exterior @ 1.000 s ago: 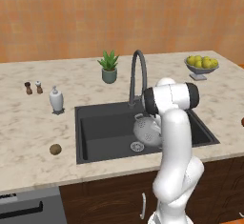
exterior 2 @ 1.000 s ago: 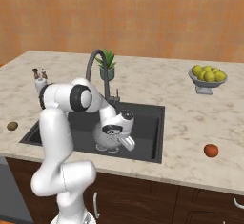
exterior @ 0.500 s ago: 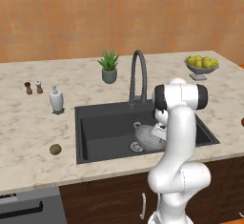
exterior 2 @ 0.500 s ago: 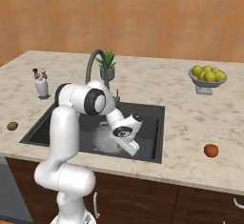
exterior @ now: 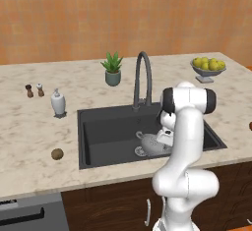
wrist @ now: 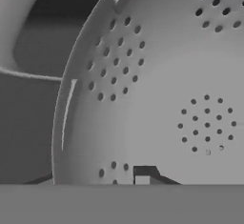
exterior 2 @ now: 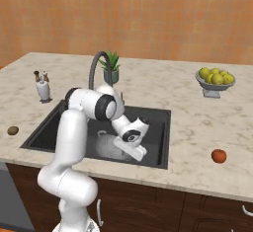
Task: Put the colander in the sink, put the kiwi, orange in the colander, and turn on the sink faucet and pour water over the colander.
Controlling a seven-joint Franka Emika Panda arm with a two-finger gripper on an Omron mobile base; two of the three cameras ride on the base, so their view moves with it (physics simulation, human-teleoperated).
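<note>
The gripper (wrist: 143,178) has let go of the colander (exterior: 151,145), its open fingers still astride the rim, down in the sink (exterior: 106,134). The faucet (exterior: 142,80) is standing behind. The kiwi (exterior: 57,154) and orange (exterior 2: 218,156) are sitting on the counter (exterior: 29,127).

Perforated pale colander (wrist: 157,89); speckled marble counter (exterior: 29,127).

1. Colander (exterior: 147,145): right part hidden behind the arm; in the hand view its rim runs off the top and bottom edges.
2. Fingers (wrist: 145,174): open, astride the rim.
</note>
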